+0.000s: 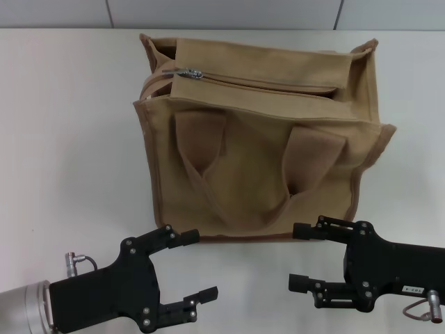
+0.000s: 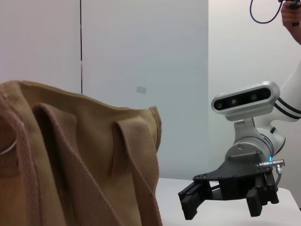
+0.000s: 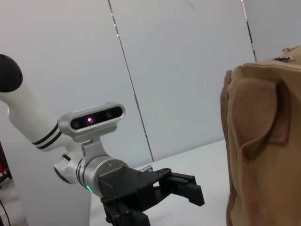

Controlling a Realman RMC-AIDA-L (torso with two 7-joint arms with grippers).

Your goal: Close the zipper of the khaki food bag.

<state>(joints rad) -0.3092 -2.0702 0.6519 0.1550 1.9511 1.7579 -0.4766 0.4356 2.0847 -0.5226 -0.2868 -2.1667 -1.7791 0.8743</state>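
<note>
The khaki food bag (image 1: 261, 156) stands upright in the middle of the white table, with its two short handles hanging down the near side. The zipper (image 1: 268, 84) runs across the top panel, and its silver pull tab (image 1: 190, 72) sits near the left end. My left gripper (image 1: 197, 266) is open and empty, low in front of the bag's left corner. My right gripper (image 1: 297, 256) is open and empty in front of the bag's right corner. Neither touches the bag. The bag also shows in the left wrist view (image 2: 70, 160) and in the right wrist view (image 3: 268, 155).
The white table (image 1: 62, 139) extends to both sides of the bag. A pale panelled wall (image 1: 222, 12) runs behind it. The left wrist view shows my right arm with its wrist camera (image 2: 244, 100); the right wrist view shows my left arm's camera (image 3: 91, 121).
</note>
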